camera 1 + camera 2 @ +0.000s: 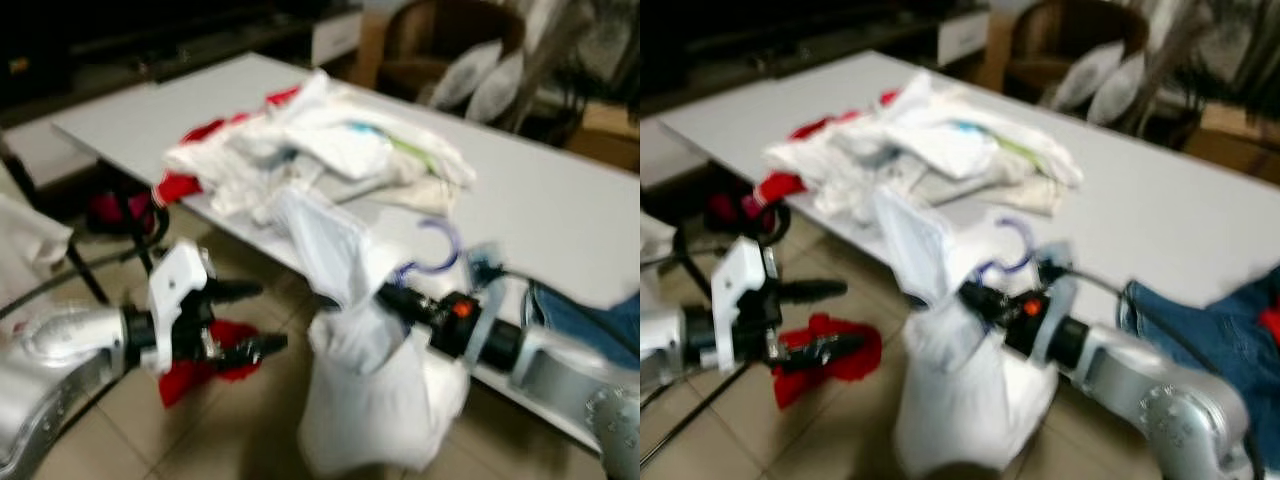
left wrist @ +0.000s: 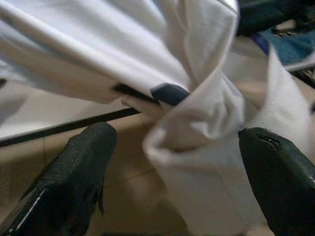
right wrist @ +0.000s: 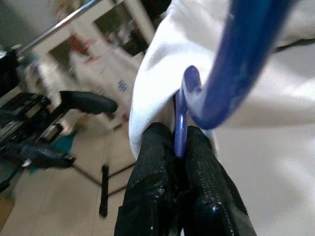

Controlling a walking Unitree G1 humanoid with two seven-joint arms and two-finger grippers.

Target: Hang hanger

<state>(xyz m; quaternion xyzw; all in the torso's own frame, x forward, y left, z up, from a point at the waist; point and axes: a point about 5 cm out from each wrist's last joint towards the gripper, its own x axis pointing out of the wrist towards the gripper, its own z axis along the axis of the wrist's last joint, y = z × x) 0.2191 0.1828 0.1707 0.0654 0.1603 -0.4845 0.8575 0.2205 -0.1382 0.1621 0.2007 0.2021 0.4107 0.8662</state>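
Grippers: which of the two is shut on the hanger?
The right gripper, its fingers pinched on the blue hanger with the white garment hanging from it. The left gripper is open and holds nothing.

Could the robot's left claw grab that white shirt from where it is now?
Probably yes: the left gripper is open, the white shirt hangs just beyond its fingertips with nothing between, held up on the blue hanger by the right gripper.
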